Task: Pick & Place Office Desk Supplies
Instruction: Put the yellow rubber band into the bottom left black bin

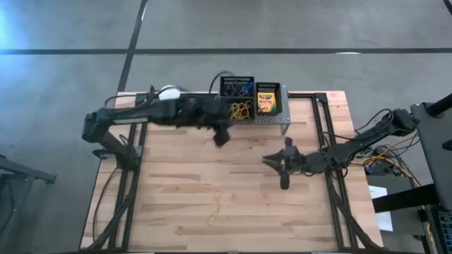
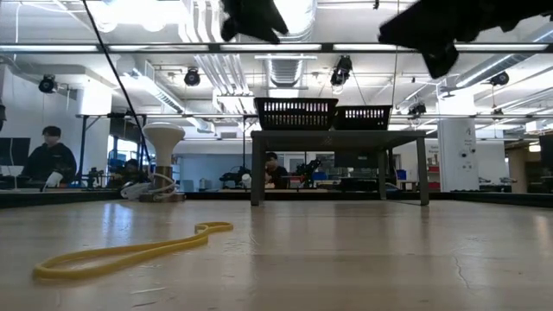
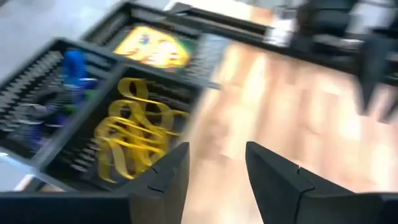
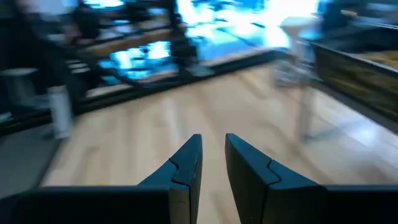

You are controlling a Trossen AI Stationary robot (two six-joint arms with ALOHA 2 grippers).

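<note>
A loose yellow rubber band (image 1: 217, 206) (image 2: 130, 253) lies flat on the wooden table near its near edge. Black wire-mesh bins (image 1: 236, 88) (image 2: 295, 112) stand on a grey perforated stand (image 1: 272, 118). One bin holds yellow rubber bands (image 1: 241, 109) (image 3: 137, 134), one holds blue loops (image 3: 74, 65), and one holds a yellow-and-green crayon box (image 1: 265, 100) (image 3: 152, 50). My left gripper (image 1: 222, 136) (image 3: 216, 149) hovers open and empty just in front of the bins. My right gripper (image 1: 279, 166) (image 4: 213, 138) hangs above the table's middle right, narrowly open and empty.
A white ball with a coiled cord (image 1: 168, 92) (image 2: 164, 138) sits at the far left beside the bins. Black frame rails (image 1: 326, 141) run along the table's sides. Bare wood (image 1: 183, 176) spreads between the stand and the loose band. People sit in the room behind (image 2: 47, 160).
</note>
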